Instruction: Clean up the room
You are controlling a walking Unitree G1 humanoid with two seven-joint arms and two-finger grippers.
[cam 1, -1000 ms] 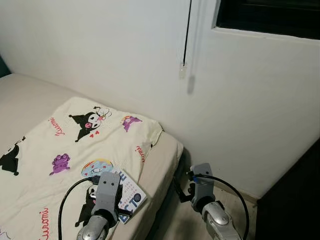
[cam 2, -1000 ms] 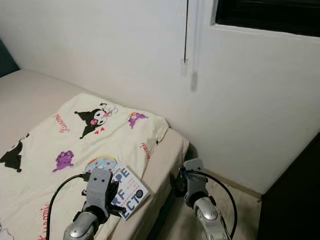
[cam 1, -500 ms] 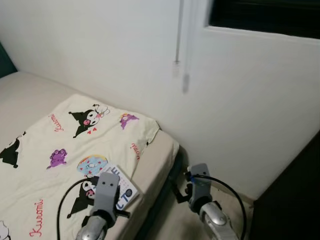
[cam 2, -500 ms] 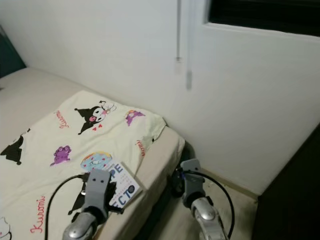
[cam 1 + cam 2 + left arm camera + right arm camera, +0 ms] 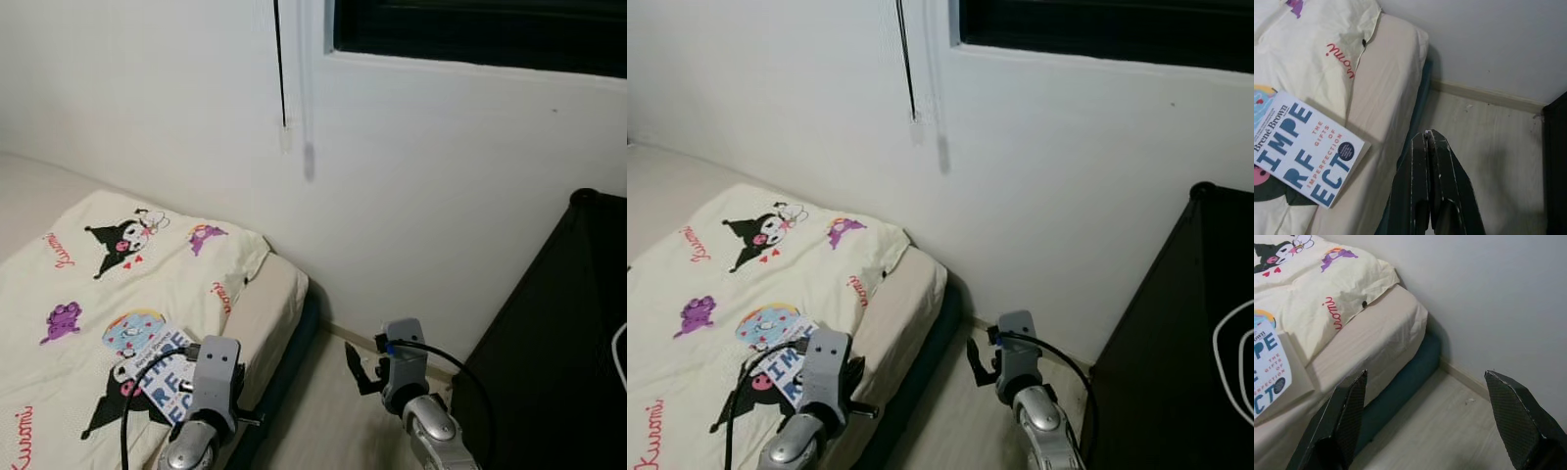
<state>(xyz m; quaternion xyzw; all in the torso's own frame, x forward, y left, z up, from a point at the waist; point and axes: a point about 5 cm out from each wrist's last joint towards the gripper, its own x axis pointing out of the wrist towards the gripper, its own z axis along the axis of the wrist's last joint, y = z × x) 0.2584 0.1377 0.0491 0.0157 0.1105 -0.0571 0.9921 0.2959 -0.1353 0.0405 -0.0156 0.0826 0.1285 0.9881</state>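
Observation:
A white book with blue lettering (image 5: 1300, 154) lies flat on the cream cartoon-print blanket (image 5: 118, 264), near the corner of the bed (image 5: 279, 299). My left gripper (image 5: 1427, 135) is shut and holds nothing. It hangs over the bed's edge, just past the book's corner and apart from it. In the eye views my left wrist (image 5: 216, 377) covers part of the book (image 5: 157, 360). My right gripper (image 5: 1425, 374) is open and holds nothing. It is above the floor strip between the bed and the wall, and its fingers (image 5: 353, 364) are well above the level of the bed top.
A tall black piece of furniture (image 5: 558, 333) stands at the right, with a white cable (image 5: 619, 354) on its side. A white wall with a dark window (image 5: 470, 29) and a hanging blind cord (image 5: 281, 73) is ahead. A narrow pale floor strip (image 5: 318, 416) runs beside the bed.
The camera has swung to the right, so the bed has slid left in the picture and the black furniture has come into view. The book still lies on the blanket and both grippers have moved to the right.

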